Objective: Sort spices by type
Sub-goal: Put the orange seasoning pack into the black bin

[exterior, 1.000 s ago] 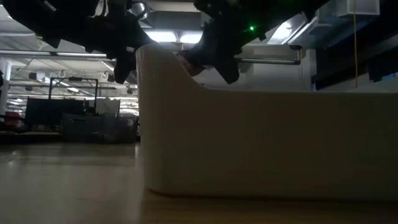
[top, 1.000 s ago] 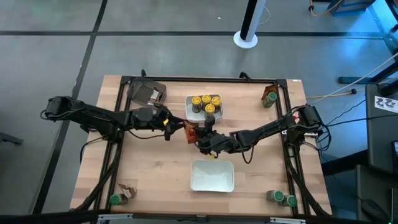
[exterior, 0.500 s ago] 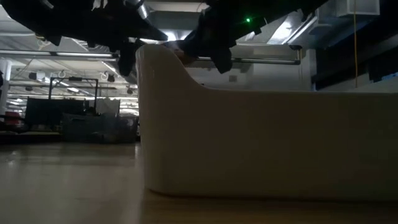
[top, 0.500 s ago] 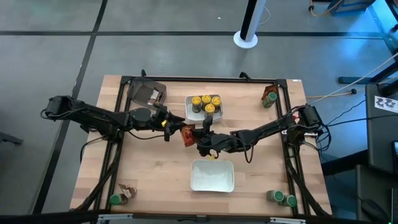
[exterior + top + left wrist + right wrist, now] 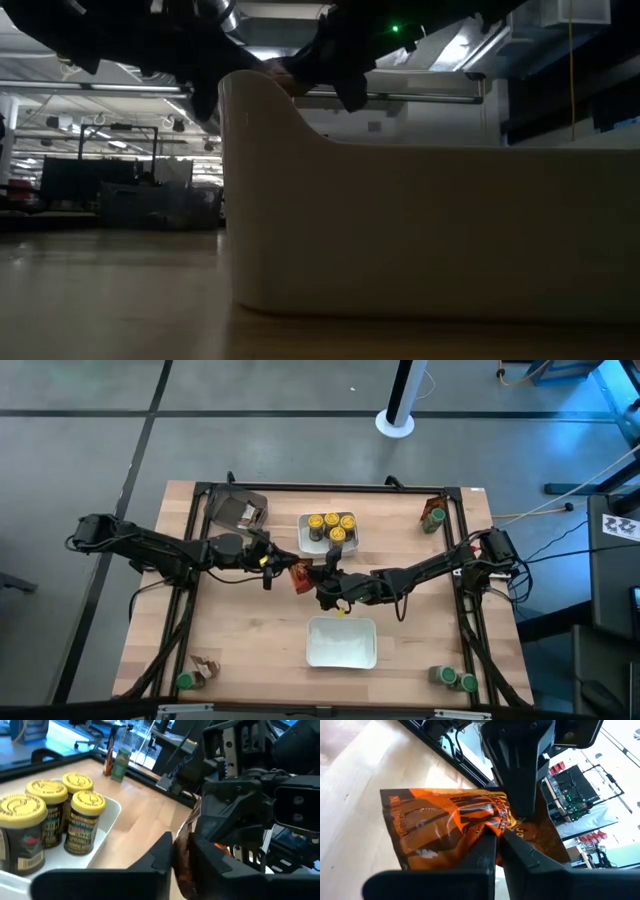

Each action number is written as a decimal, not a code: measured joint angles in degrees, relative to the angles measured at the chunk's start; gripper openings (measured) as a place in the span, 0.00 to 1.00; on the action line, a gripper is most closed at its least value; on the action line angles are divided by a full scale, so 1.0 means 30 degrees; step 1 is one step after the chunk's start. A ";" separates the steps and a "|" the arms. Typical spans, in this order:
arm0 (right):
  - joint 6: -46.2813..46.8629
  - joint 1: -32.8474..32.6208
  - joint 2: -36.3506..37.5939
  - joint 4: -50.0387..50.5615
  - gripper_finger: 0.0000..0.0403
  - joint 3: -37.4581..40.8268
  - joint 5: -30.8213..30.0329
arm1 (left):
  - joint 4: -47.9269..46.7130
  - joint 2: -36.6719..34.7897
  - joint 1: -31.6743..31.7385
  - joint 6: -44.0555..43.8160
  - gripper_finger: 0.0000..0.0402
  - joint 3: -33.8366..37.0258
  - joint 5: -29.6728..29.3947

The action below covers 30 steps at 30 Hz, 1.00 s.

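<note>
Two hands (image 5: 305, 575) pinch crinkled, glossy orange packet (image 5: 455, 820) between them.

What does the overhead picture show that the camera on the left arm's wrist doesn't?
Only the overhead view shows the whole table: the empty white tray, the dark bin, and green-lidded jars in the near corners.

Only the left wrist view shows the jar labels up close and how the left hand pinches the orange packet between its fingers.

Both show the yellow-lidded jars in their white tray, the packet held between the two hands at the table's middle, and the right hand shut on it.
</note>
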State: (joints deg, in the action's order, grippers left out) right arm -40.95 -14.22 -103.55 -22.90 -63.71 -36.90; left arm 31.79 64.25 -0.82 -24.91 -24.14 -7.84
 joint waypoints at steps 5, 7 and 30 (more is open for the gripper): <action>0.0098 0.0000 0.0000 -0.0328 0.05 -0.0013 0.0781 | 0.0205 -0.0004 0.0000 0.0744 0.01 0.0000 0.0087; 0.0798 0.0000 0.0000 -0.0924 0.05 -0.0016 0.1023 | 0.0297 -0.0035 0.0000 0.0842 0.01 0.0000 0.0105; 1.2201 0.0267 0.0080 0.9051 0.51 -0.3481 0.2828 | -0.2214 -0.3658 0.0036 0.5675 0.00 0.0007 -0.0774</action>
State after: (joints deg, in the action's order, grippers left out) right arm -4.35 -13.42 -103.31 4.26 -74.15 -28.42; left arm 25.15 53.27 -0.71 -7.89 -24.12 -10.16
